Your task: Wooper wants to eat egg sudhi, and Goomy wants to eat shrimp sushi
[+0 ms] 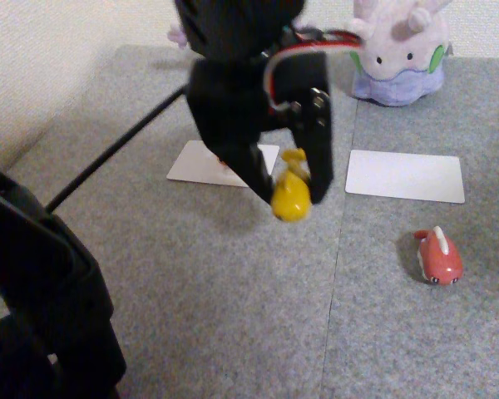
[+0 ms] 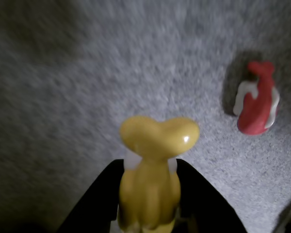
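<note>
A: Fixed view. What does the black two-finger gripper point(image 1: 289, 193) have?

B: Its fingers are closed on a glossy yellow egg-sushi toy point(image 1: 290, 194), lifted clear of the grey carpet tiles point(image 1: 233, 299). The toy's upper part shows between the fingers.

A: And around it?

B: Behind the gripper on the left lies a white rectangular card point(image 1: 201, 163), partly covered by the arm. To its right lies a second white card point(image 1: 406, 175), fully visible. Further right and nearer the camera sits the red-and-white shrimp-sushi toy point(image 1: 437, 256), well apart. Beyond the gripper on the right stands Goomy, the pale lilac plush with green cheek spots point(image 1: 399, 51), its top cut off by the frame. The arm hides nearly all of the plush at upper left; just a lilac scrap point(image 1: 177, 35) shows.

A: Wrist view?

B: Blurred. The yellow toy point(image 2: 153, 170) sits pinched between the dark fingers point(image 2: 94, 204) at the bottom edge, its base cut off. The shrimp toy point(image 2: 257, 104) lies on carpet point(image 2: 87, 87) up and to the right.
</note>
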Controlling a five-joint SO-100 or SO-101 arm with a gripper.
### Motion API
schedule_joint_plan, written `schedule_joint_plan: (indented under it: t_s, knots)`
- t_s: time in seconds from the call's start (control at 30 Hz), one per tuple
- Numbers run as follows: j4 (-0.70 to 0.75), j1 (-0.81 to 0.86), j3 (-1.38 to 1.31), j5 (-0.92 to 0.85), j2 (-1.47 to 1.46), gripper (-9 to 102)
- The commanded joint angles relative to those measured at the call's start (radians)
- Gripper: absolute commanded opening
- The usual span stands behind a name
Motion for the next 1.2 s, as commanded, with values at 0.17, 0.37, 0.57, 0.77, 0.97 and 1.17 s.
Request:
schedule_joint_plan:
  t_s: [0.17,0.37,0.57,0.77,0.97,1.17]
  knots:
    - [0.02,-0.187,-0.212,0.236,-0.006,6]
    - [0.1,-0.21,-0.514,0.302,-0.224,6]
    - [0.147,-0.166,-0.805,0.299,-0.511,6]
    - [0.133,-0.115,-1.049,0.281,-0.778,6]
    - [0.135,-0.054,-1.252,0.249,-0.969,6]
    - [0.129,-0.011,-1.362,0.199,-1.104,6]
